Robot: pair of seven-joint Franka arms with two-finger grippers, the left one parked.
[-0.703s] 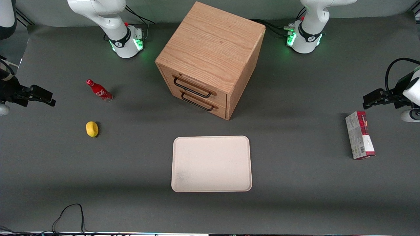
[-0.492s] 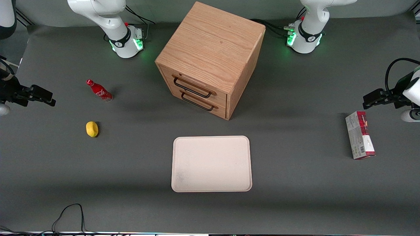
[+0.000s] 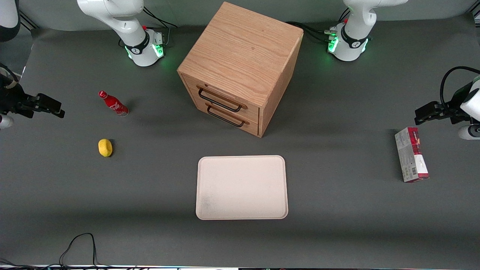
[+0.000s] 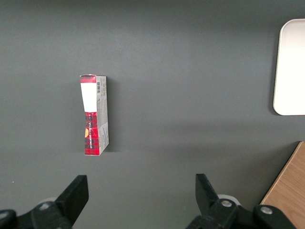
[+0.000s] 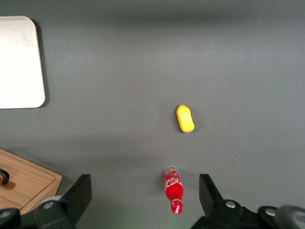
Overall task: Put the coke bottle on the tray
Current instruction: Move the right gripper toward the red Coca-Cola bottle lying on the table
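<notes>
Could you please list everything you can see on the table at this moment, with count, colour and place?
Coke bottle: one, red with red cap, lying on the table toward the working arm's end, farther from the front camera than the lemon.
Tray: one, cream, flat on the table, nearer the front camera than the cabinet, nothing on it.
Lemon: one, yellow, on the table beside the bottle, nearer the front camera.
Cabinet: one, light wood, two drawers with dark handles, both shut, mid-table.
Carton: one, red and grey, lying toward the parked arm's end.
Cable: one, black, at the table edge nearest the front camera.
Gripper: one, black, open, above the table at the working arm's end, apart from the bottle, holding nothing.
</notes>
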